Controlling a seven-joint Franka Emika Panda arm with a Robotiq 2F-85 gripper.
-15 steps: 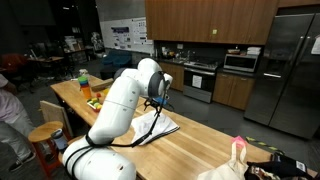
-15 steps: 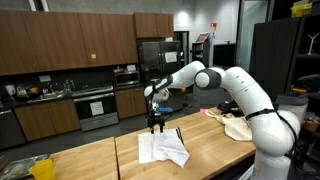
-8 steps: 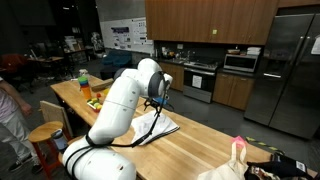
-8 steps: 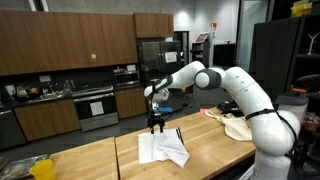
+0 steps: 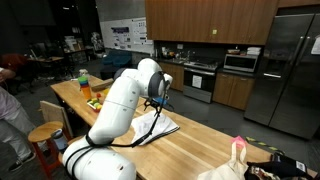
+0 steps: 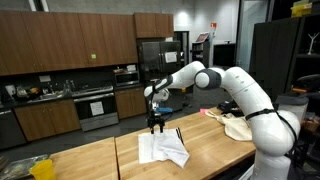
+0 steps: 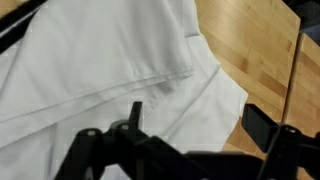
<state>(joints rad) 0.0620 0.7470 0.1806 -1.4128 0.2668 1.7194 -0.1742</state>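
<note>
- The white cloth lies crumpled and partly folded on the wooden table, near the table's middle. In the wrist view its folds and one hem fill most of the picture.
- The gripper hangs directly above the cloth, pointing down. Its jaws stand wide apart, they hold nothing, and there is a clear gap between them and the fabric.
- I judge this to be the approach before a grasp: the arm is placed over the cloth, but contact is not yet made.
- A grasp from here would need a straight descent until the fingers are on both sides of a raised fold or the hem. Flat fabric gives little to pinch.
- Compared with the frames one second and half a second ago, arm, gripper and cloth are in the same place, and the jaws are equally wide.
</note>
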